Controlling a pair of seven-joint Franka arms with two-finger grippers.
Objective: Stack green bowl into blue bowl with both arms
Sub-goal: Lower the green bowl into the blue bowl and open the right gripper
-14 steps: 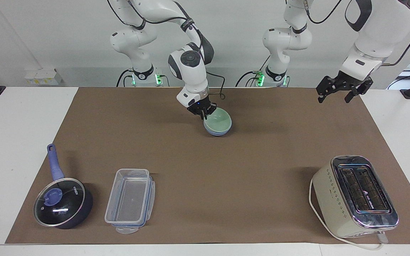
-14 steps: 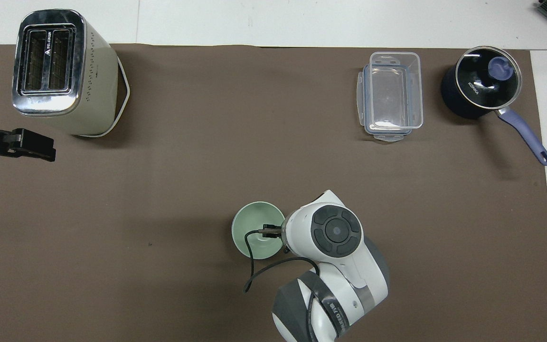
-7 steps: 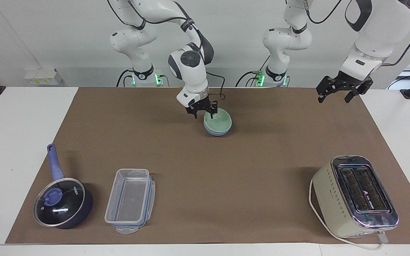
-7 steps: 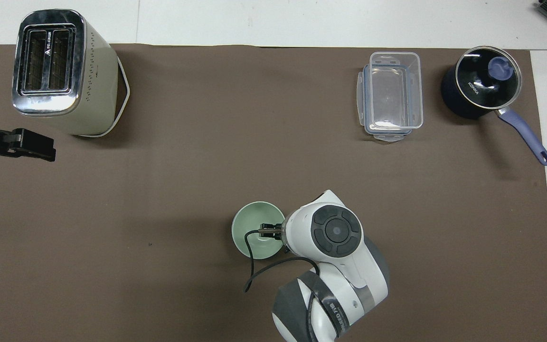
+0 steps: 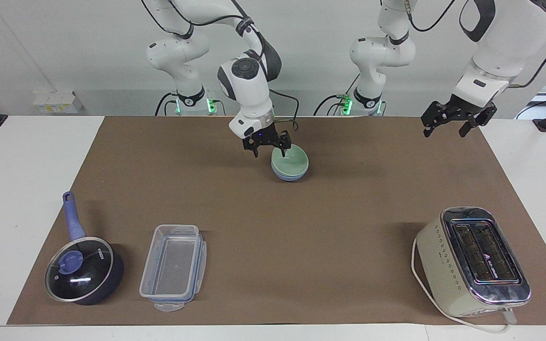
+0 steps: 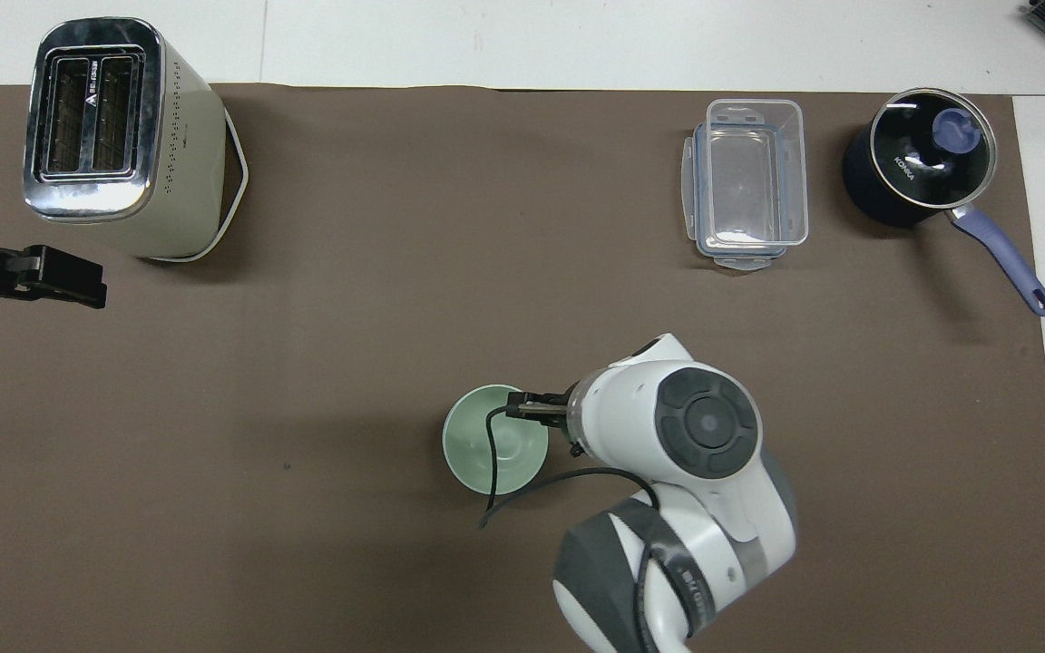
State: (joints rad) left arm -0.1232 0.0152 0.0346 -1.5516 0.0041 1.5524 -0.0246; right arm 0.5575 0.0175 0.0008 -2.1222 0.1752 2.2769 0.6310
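Note:
The pale green bowl [image 5: 291, 160] sits nested inside the blue bowl [image 5: 290, 177], whose lower wall shows beneath it, on the brown mat close to the robots. In the overhead view the green bowl [image 6: 493, 453] covers the blue one. My right gripper [image 5: 269, 152] hangs open just above the green bowl's rim on the right arm's side, holding nothing; it also shows from overhead [image 6: 524, 408]. My left gripper [image 5: 444, 132] waits open and raised over the mat's corner at the left arm's end, seen at the overhead view's edge [image 6: 69, 279].
A cream toaster [image 5: 472, 260] stands at the left arm's end, farther from the robots. A clear plastic container [image 5: 173, 267] and a dark pot with blue handle [image 5: 83, 272] sit toward the right arm's end, also farther out.
My right gripper has opened, let go of the green bowl's rim and lifted a little toward the right arm's end. The bowls stay nested. The left arm has not moved.

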